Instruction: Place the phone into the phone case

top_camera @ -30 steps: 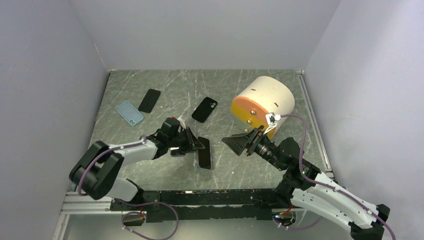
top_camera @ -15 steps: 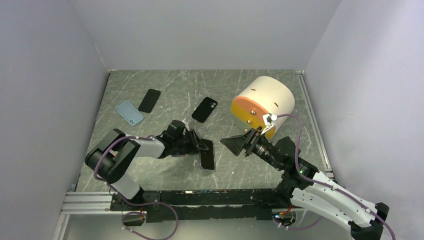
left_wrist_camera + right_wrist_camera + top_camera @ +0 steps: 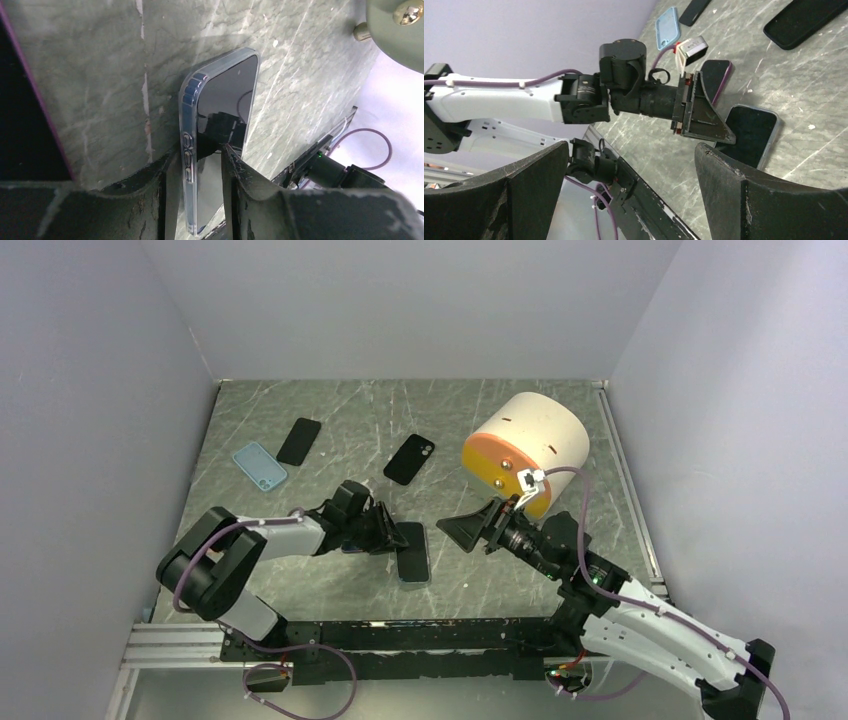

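Left wrist: phone (image 3: 222, 100) sits in the clear case (image 3: 186, 135), flat on the table (image 3: 100, 75), with the left gripper (image 3: 197, 165) astride its left long edge.

Left fingers are narrow, one on each side of the cased phone's left long edge. Can't tell if they pinch it or stand just clear. Case rim wraps the handset, so seating looks about done, and the low straddle reads as a line-up or press hold. Right gripper (image 3: 462, 528) hangs spread wide and empty, just right of the phone and facing it, likely on standby to steady. Around it:
- purple-edged slab (image 3: 715, 72) right beside the left gripper, the closest snag
- black slab (image 3: 409, 459), second black slab (image 3: 298, 441) and blue case (image 3: 260, 466), all well apart
- cream drum (image 3: 540, 425) behind the right arm

Nothing blocks the phone.
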Robot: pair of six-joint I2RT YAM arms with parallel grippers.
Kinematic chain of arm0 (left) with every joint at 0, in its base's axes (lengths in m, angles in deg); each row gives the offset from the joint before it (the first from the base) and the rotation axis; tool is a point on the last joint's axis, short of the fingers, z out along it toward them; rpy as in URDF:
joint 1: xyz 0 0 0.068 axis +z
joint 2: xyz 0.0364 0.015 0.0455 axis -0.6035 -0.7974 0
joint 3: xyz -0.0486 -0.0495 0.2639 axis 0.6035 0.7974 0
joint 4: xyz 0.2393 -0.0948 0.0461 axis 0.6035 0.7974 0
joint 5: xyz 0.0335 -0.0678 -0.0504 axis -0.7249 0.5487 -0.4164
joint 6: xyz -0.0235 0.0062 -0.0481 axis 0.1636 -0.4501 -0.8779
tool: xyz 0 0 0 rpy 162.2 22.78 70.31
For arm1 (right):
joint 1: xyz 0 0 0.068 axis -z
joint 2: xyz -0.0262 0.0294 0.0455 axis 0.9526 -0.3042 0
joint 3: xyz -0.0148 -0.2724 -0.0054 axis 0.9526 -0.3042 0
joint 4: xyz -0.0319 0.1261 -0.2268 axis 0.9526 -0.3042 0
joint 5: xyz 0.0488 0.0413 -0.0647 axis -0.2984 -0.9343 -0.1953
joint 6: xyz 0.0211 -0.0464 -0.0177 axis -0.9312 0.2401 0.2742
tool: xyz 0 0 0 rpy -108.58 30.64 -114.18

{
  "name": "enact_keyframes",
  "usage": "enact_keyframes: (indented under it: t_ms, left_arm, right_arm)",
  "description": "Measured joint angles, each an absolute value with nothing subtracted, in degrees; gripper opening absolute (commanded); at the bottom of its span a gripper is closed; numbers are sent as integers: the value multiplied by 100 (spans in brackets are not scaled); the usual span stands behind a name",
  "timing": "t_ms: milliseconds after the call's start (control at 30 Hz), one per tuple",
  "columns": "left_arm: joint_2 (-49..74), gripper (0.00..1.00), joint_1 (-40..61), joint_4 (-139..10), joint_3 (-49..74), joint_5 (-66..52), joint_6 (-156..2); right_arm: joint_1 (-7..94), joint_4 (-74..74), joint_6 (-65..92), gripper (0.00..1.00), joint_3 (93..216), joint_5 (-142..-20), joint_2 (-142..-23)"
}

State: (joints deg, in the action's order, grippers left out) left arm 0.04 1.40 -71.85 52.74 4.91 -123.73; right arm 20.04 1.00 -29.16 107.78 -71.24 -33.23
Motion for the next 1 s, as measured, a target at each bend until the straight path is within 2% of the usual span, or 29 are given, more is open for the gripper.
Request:
enact_keyframes:
  t_ms: [200,267,333,400,467,500,767,1000]
  left_arm:
    - [243,44,140,-6427,5038,250,-12113]
    - [341,49,140,-6175,4936,185,-12034]
    - [492,61,140,-5913,4815,121,-11971]
    - [693,69,140,-5596,4625,14,-11881]
    - [874,88,140,-5297,4426,-119,-11792]
    - [977,93,140,-5109,4300,-244,-11722]
    - [1312,94,220,-3690,3399,-1417,-11199]
    - [807,94,616,-2639,2757,-2309,-10808]
  right_arm:
    - [2002,94,-2870,99,10778,-7122,-3412]
    - [2002,94,-2866,99,10776,-7118,-3388]
    - [2002,96,-2853,99,10770,-7102,-3358]
    - [2002,92,-2831,99,10767,-7096,-3342]
    - [2002,87,-2807,99,10767,-7080,-3347]
    - [2004,59,-2787,99,10767,-7076,-3355]
    - [2002,-123,-2724,99,10767,-7076,-3412]
    - [2002,-201,-2724,99,10767,-7076,-3395]
